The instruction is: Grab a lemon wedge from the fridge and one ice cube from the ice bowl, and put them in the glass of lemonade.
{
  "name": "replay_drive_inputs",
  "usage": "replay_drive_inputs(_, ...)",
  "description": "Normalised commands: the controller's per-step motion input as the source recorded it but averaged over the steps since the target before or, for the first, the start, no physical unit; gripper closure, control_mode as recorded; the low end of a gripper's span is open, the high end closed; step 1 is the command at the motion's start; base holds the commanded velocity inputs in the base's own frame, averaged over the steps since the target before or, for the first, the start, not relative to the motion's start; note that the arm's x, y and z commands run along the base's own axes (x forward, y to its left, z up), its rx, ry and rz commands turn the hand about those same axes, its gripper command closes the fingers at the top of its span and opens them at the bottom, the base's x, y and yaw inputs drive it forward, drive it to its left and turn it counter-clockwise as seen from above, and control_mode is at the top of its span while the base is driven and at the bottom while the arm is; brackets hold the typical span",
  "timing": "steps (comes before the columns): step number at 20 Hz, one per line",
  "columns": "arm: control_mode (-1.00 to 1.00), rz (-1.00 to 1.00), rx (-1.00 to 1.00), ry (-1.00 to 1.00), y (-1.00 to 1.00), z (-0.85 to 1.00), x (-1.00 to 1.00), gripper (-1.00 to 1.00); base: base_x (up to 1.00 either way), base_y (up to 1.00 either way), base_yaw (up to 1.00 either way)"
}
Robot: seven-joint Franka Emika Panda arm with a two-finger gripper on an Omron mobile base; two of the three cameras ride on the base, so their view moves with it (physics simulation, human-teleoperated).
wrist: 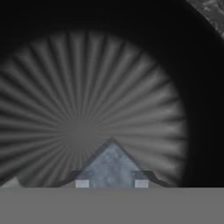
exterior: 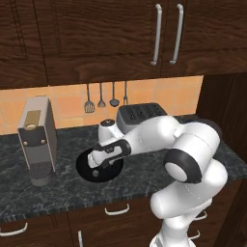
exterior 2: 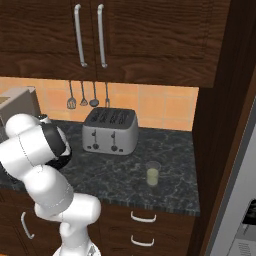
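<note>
Nearby, toaster (exterior 2: 110, 131) behind ice bowl (exterior: 85, 166).

A dark speckled stone counter (exterior: 67, 193) runs under the wall cabinets, with wooden drawers below its front edge. At the left stands a grey coffee machine (exterior: 37, 140). Just to its right, near the middle of the counter, lies the wide black ice bowl (exterior: 85, 166), partly covered by the arm. Behind the bowl, toward the tiled wall, sits a silver four-slot toaster (exterior 2: 110, 131). Well to the right, near the front edge, stands the glass of lemonade (exterior 2: 153, 174), apart from the toaster.
</note>
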Motion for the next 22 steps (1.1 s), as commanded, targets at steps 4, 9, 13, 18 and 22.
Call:
replay_drive_inputs(4,-1.0,0.0,0.11,-0.2,0.0,0.39,0.0,1.0,0.0,0.0,0.0)
replay_drive_inputs(9,-1.0,0.0,0.08,-0.18,0.0,0.29,0.0,1.0,0.0,0.0,0.0)
replay_drive_inputs(13,-1.0,0.0,0.0,-0.1,-0.13,0.28,-0.06,1.0,0.0,0.0,0.0)
replay_drive_inputs(18,-1.0,0.0,-0.11,0.0,-0.67,0.79,-0.17,1.0,0.0,0.0,0.0)
replay_drive_inputs(22,-1.0,-0.02,-0.1,0.0,-0.99,0.75,-0.08,1.0,0.0,0.0,0.0)
